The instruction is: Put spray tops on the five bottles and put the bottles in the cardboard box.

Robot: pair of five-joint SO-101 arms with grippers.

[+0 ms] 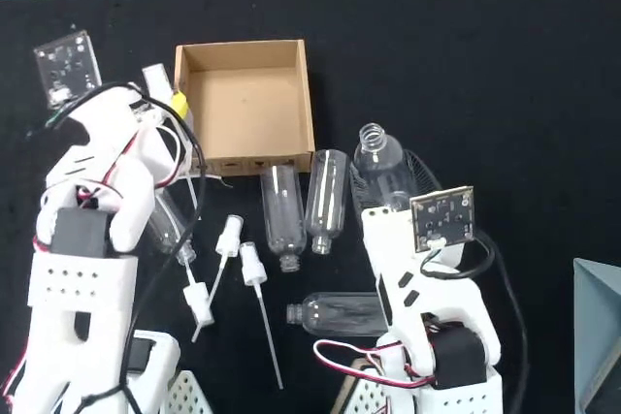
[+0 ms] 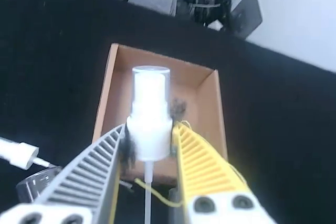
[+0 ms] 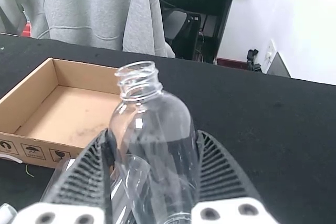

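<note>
Short of both hands, flat on the black worktop [image 1: 505,94]: clear bottles [image 1: 282,203] and loose spray tops [image 1: 252,267]. Right hand [image 3: 155,137] clamped on an upright uncapped bottle [image 3: 152,114]; left hand [image 2: 149,140] pinching a spray top [image 2: 150,114] by its collar. Just beyond both hands, the open cardboard box [image 1: 247,109].

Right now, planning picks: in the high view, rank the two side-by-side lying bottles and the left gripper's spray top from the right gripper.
1. Lying bottle beside the right gripper.
2. Second lying bottle, toward the left arm.
3. Spray top, in the left gripper by the box.
</note>
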